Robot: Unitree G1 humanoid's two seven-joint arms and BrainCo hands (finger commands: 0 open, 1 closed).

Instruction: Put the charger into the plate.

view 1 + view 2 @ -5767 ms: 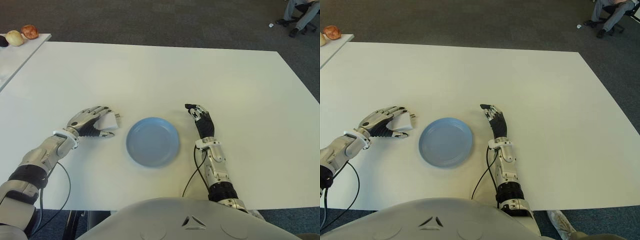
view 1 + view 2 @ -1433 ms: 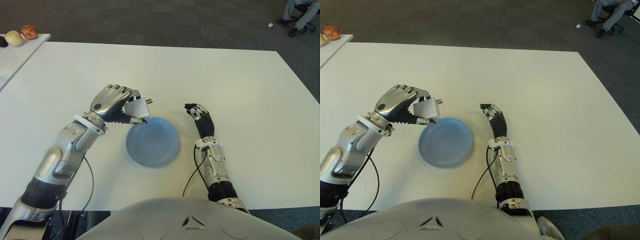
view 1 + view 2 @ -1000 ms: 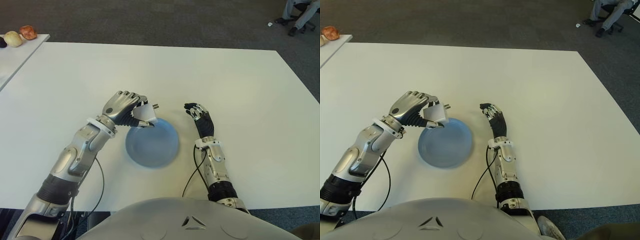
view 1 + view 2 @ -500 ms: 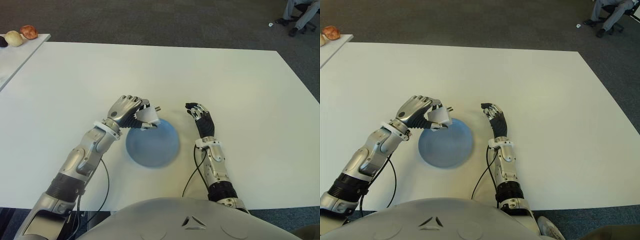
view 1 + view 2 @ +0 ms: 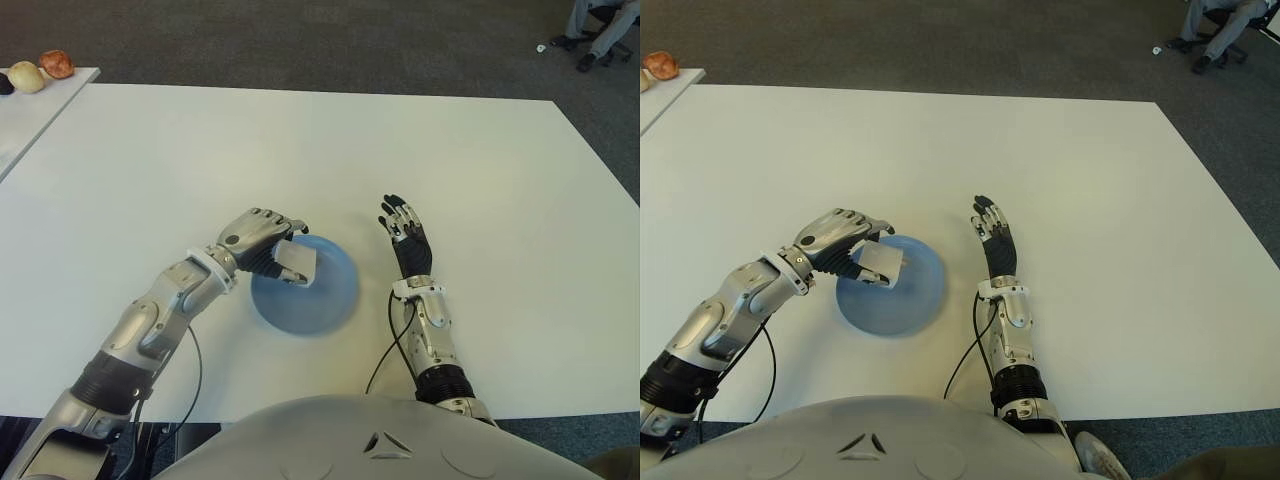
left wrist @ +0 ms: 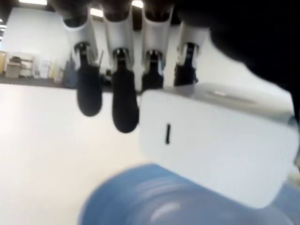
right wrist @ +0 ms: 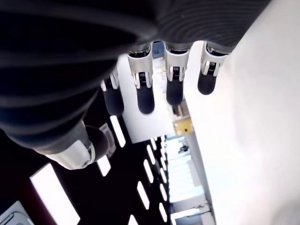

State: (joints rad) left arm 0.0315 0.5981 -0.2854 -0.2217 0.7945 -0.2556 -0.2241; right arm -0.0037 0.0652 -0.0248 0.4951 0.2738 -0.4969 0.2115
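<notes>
The white charger (image 5: 297, 262) hangs tilted just above the left part of the blue plate (image 5: 335, 300), its lower edge close to the plate's surface. My left hand (image 5: 262, 233) reaches over the plate's left rim with the fingers over the block and the thumb on its near side, in a loose hold. In the left wrist view the charger (image 6: 215, 150) lies against the fingertips (image 6: 124, 110), with the plate (image 6: 140, 201) directly beneath. My right hand (image 5: 405, 228) shows to the right of the plate, fingers stretched out straight and holding nothing.
The white table (image 5: 450, 150) spreads wide around the plate. A side table (image 5: 20, 110) at the far left carries a few round items (image 5: 57, 63). A seated person's legs (image 5: 600, 25) show at the top right. A black cable (image 5: 195, 350) trails below my left forearm.
My left hand brought the charger from left of the plate to above it, then lowered and tipped it over the plate's left part. The right hand's fingers straightened.
</notes>
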